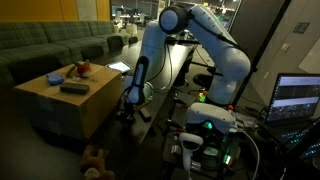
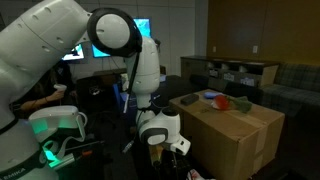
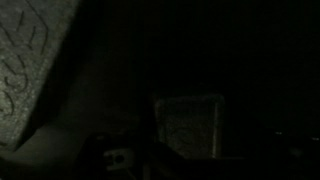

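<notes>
There is one white robot arm (image 1: 150, 55), and it bends down low next to one cardboard box (image 1: 60, 112). On top of the box I count three small things: one red round thing (image 1: 83, 68), one dark flat block (image 1: 73, 88) and one pale blue thing (image 1: 52, 78). One brown soft toy (image 1: 95, 158) lies on the table, near the front corner of the box. One green couch (image 1: 40, 45) stands behind the box, and one open laptop (image 1: 298, 97) glows off to the side. The fingers (image 2: 172, 145) hang close to the table, just beside the side of the box and lower than its top. They are well apart from the three things up there. In both exterior views the fingers look small and dark, and the wrist view is almost black. They are wide open and hold nothing, but I cannot tell if they touch anything. The wrist view shows only one pale slanted surface (image 3: 30, 70) at the edge and one dim square shape (image 3: 190, 125) in the middle, too dark to name.
</notes>
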Controlling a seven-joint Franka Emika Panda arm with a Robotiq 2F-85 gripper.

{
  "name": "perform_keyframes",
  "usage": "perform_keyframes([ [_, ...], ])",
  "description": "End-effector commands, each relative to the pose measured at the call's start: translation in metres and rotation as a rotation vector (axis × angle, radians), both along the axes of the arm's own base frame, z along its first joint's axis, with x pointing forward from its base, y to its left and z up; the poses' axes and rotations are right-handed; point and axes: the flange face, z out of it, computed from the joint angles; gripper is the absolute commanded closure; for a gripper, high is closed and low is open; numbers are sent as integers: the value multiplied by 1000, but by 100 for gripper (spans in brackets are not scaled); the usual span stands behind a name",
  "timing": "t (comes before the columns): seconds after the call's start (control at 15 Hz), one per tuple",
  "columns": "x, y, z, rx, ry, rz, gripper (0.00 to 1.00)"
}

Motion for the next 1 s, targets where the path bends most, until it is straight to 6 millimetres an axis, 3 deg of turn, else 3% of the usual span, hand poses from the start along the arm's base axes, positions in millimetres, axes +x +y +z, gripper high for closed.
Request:
perform_keyframes([
  [0.0,2,8,12,1,11,55,47],
  [0.2,-6,15,30,-6,40,104,66],
  [0.6,-41,40,78,26,149,200,68],
  [0.93,-83,46,142,-3,224,218,68],
])
